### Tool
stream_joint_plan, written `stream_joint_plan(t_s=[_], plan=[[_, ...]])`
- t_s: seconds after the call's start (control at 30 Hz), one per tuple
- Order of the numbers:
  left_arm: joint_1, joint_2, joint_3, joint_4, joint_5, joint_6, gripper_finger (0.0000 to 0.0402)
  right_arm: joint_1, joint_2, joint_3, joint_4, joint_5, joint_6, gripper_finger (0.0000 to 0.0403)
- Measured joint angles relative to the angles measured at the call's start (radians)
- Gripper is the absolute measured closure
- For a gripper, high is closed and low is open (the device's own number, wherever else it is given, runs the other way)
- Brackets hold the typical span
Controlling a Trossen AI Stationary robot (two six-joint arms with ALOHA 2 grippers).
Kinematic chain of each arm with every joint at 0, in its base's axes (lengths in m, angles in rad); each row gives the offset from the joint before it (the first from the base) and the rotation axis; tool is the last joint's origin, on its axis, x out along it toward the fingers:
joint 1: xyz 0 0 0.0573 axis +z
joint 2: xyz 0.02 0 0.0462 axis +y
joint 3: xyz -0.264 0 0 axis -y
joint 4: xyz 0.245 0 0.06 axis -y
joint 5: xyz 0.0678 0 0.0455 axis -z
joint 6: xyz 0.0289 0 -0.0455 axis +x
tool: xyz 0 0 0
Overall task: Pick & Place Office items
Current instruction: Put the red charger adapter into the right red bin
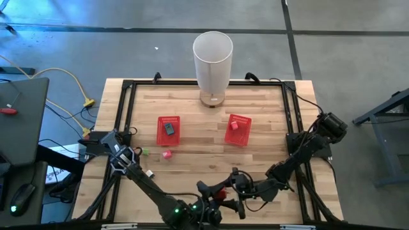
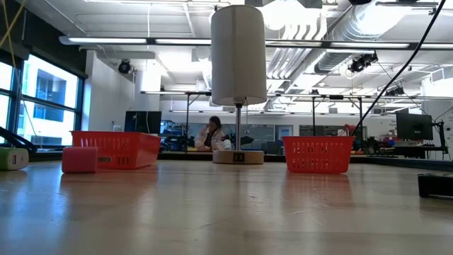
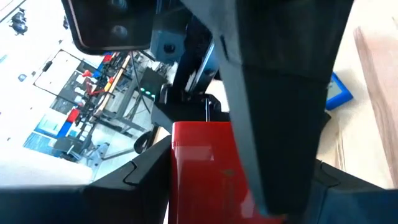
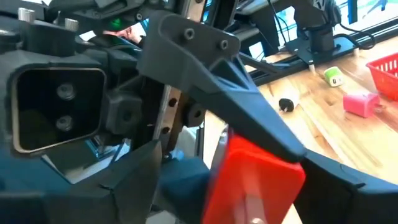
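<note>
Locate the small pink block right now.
High view: the small pink block lies loose on the wooden table, just below the left red mesh basket, left of centre.

A light wooden table [image 1: 211,153] with a black frame around its edges carries everything. Near the middle of the far edge stands a tall white cylinder [image 1: 212,61] on a small round base. Nearer the centre sit two red baskets, one toward the left edge [image 1: 169,130] and one toward the right [image 1: 238,130]. Beside the left basket, toward the near edge, lies a small pink block [image 1: 167,154]; a green piece [image 1: 145,151] and a small white piece [image 1: 150,174] lie nearer the left edge.
</note>
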Motion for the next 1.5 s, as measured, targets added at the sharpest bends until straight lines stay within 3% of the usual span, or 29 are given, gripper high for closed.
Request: stream_joint_plan(t_s=[0.2, 0.53, 1.5], plan=[[0.000, 0.000, 0.000, -0.001, -0.004, -0.003, 0.0184, -0.010, 0.000, 0.000, -0.028, -0.010, -0.008, 0.0145], [-0.002, 0.000, 0.000, -0.012, -0.013, 0.002, 0.0183, -0.039, 0.000, 0.000, -0.028, -0.078, 0.007, 0.0282], [-0.029, 0.002, 0.000, 0.039, -0.091, 0.000, 0.0182, -0.039, -0.002, 0.002, -0.042, -0.082, -0.043, 0.0283]])
